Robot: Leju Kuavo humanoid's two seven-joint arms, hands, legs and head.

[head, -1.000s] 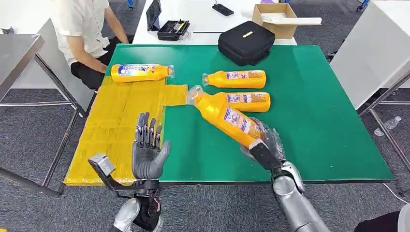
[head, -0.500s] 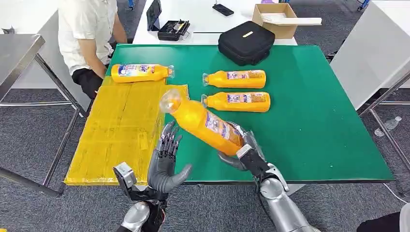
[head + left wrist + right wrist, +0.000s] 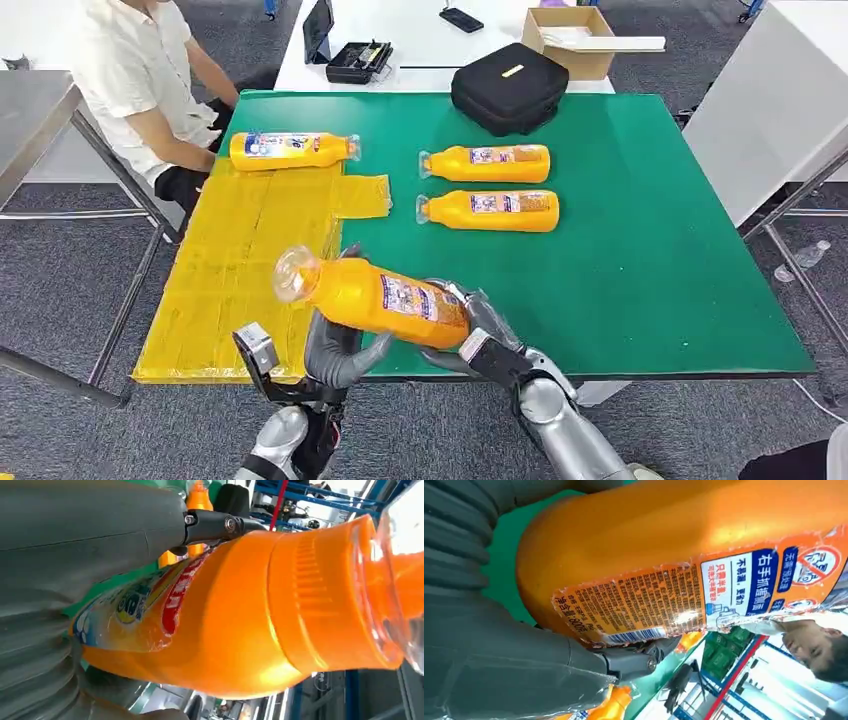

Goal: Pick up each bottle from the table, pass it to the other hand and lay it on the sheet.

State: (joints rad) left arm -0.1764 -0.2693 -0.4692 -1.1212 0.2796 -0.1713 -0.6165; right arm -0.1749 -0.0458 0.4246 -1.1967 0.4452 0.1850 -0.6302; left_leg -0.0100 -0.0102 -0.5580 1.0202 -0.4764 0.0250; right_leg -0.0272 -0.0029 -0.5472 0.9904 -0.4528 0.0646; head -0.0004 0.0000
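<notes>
Handover time, by the look of it. Held bottle point(image 3: 375, 297) up in the air on its side, low over the near edge of the table point(image 3: 650, 250), clear cap end toward the sheet point(image 3: 240, 270). Right hand point(image 3: 478, 335) clamped round the fat bottom end. Left hand point(image 3: 335, 352) cupped under the neck half, thumb on 1 side and fingers on the other, touching the orange plastic. Cannot tell how tight.

To do it well: close the left hand firm round the thick part of the held bottle first, not out by the slim neck. Wait for a snug hold. Only then open the right hand, slowly, and pull it back to the right. Watch for a slippery label and a heavy bottom end dipping down. Keep the held bottle flat, ready for lying down.

Room and edges: lots of bare yellow on the sheet, just ahead and to the left. 1 laid bottle point(image 3: 292, 150) at the far end of the sheet, well apart, so no bump there. 2 more on the green, far bottle point(image 3: 487, 162) and near bottle point(image 3: 490, 209), well apart from both hands. Mind the near edge of the table right under the hands, and the left edge of the sheet by the side of the table. Set down well in from both. Person point(image 3: 130, 70) sitting by the far left corner and black bag point(image 3: 510, 87) at the far side, both out of the way.
</notes>
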